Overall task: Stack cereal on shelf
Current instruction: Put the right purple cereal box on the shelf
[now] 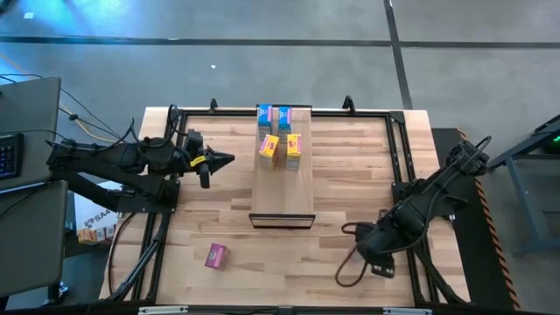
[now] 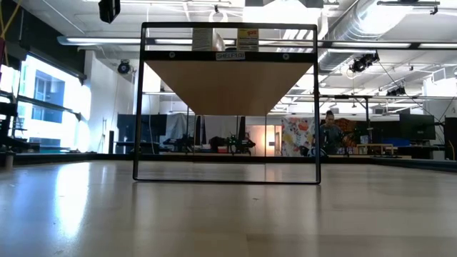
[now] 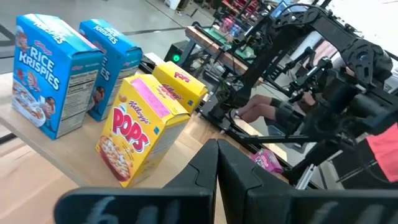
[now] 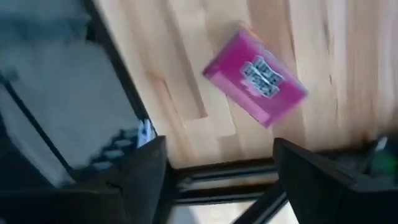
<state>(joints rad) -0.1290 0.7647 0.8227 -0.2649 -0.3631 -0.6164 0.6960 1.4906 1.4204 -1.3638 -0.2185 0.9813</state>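
The shelf [image 1: 282, 188] is a pale plank on a black frame at the table's middle. Two blue cereal boxes [image 1: 274, 118] stand upright at its far end, with two yellow ones [image 1: 280, 150] just in front; the left wrist view shows the blue [image 3: 43, 74] and yellow [image 3: 140, 127] boxes close up. One pink box [image 1: 217, 255] lies flat on the table at the near left. A second pink box [image 4: 255, 78] lies flat on the table below my right gripper [image 4: 221, 180], which points down, open, above it at the near right. My left gripper [image 1: 223, 159] is shut, left of the shelf.
A black frame rail [image 1: 398, 166] runs round the table. The rail [image 4: 205, 171] passes close to the pink box under my right gripper. A cable loop [image 1: 350, 267] lies beside the right arm. Bare wood lies between the shelf's near end and the table's front edge.
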